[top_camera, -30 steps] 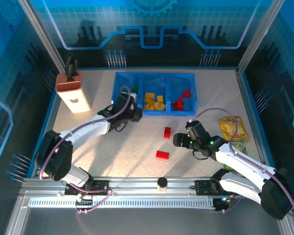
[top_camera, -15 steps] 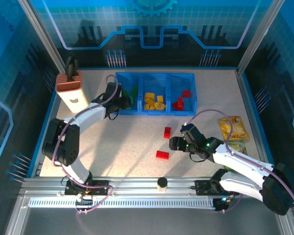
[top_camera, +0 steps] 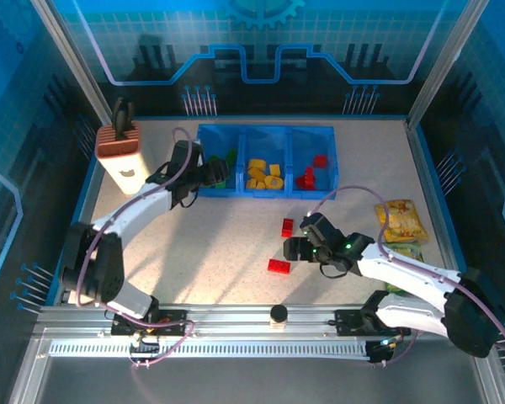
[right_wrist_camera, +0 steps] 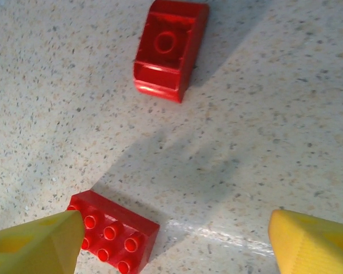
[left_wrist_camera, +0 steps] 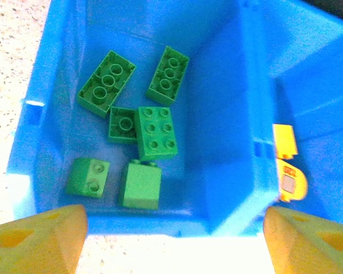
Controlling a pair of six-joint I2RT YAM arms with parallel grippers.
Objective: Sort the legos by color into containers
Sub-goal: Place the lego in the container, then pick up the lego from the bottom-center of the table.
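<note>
The blue tray [top_camera: 265, 131] has three compartments: green legos [top_camera: 227, 162] on the left, yellow-orange legos [top_camera: 264, 174] in the middle, red legos [top_camera: 311, 172] on the right. Two red bricks lie loose on the table, one [top_camera: 287, 227] nearer the tray and a flat one [top_camera: 279, 266] closer to me. My left gripper [top_camera: 212, 175] hangs open at the near edge of the green compartment [left_wrist_camera: 63, 114], with several green bricks [left_wrist_camera: 155, 132] below and nothing held. My right gripper [top_camera: 291, 248] is open above the table, the flat red brick [right_wrist_camera: 113, 231] by its left finger and the other red brick [right_wrist_camera: 169, 48] farther off.
A white and brown knife block [top_camera: 124, 158] stands at the back left. A yellow snack bag [top_camera: 401, 220] lies at the right edge. A small round knob [top_camera: 278, 315] sits on the front rail. Blue walls border the table.
The left gripper moved left and farther from me, to the near edge of the green compartment. The right gripper moved left and nearer, toward the two loose red bricks.
</note>
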